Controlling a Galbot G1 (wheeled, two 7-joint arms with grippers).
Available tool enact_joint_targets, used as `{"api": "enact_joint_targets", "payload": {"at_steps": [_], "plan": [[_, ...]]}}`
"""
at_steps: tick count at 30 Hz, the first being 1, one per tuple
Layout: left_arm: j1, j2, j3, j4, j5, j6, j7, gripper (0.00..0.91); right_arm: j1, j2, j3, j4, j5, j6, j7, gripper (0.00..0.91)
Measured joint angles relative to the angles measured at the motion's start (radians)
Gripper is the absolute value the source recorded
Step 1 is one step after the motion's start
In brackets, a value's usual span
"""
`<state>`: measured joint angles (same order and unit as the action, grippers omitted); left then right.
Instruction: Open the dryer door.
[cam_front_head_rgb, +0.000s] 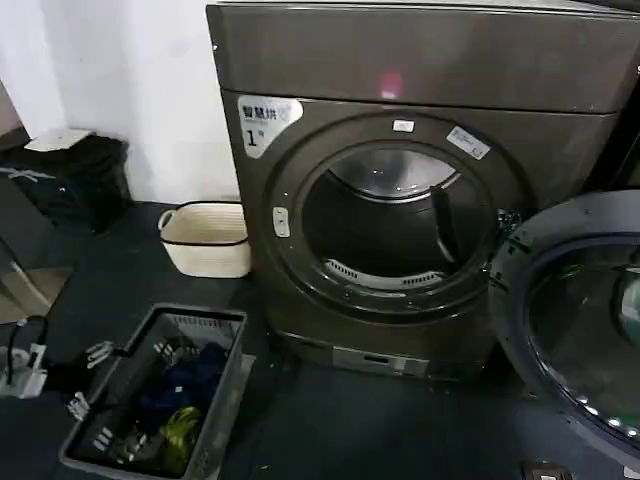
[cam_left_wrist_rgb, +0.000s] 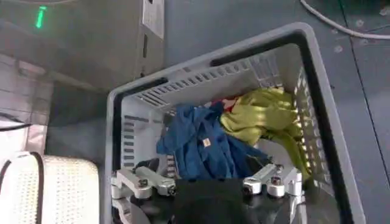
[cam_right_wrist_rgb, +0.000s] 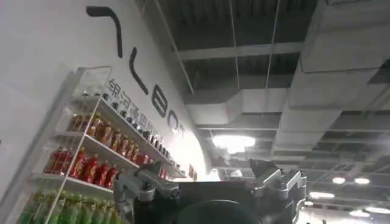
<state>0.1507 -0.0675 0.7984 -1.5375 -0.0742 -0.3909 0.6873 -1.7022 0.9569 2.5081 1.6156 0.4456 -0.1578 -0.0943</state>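
Note:
The dryer (cam_front_head_rgb: 400, 70) is a big dark grey-bronze machine with a white "1" sticker, in the middle of the head view. The dryer door (cam_front_head_rgb: 590, 330) stands swung open to the right, its tinted glass facing me, and the steel drum (cam_front_head_rgb: 400, 220) is bare. My left gripper (cam_front_head_rgb: 88, 380) hangs low on the left over a grey laundry basket. In the left wrist view the left gripper (cam_left_wrist_rgb: 209, 182) is open and holds nothing. My right gripper (cam_right_wrist_rgb: 207, 185) points up at the ceiling, open and holding nothing.
The grey laundry basket (cam_front_head_rgb: 195, 312) (cam_left_wrist_rgb: 201, 61) on the floor holds blue and yellow-green clothes (cam_left_wrist_rgb: 201, 146). A white woven basket (cam_front_head_rgb: 205, 238) stands by the dryer's left side. A black bag (cam_front_head_rgb: 70, 180) lies by the wall. Shelves of bottles (cam_right_wrist_rgb: 85, 164) line a wall in the right wrist view.

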Motion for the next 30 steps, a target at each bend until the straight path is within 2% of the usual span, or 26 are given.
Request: {"api": "enact_joint_targets", "payload": {"at_steps": [3,18,30], "plan": [[0.001,0.0,-0.003,0.003,0.045,-0.04,0.016,0.907,0.005,0.001,-0.007,-0.003,-0.002,0.001,-0.003,0.907],[0.009,0.001,-0.014,0.0,-0.001,-0.036,0.017,0.907,0.01,0.004,-0.012,0.006,-0.004,0.002,-0.005,0.907],[0.011,0.009,-0.056,0.024,0.003,-0.049,0.068,0.907,0.011,0.01,-0.015,0.014,-0.003,0.002,-0.006,0.907]]}}
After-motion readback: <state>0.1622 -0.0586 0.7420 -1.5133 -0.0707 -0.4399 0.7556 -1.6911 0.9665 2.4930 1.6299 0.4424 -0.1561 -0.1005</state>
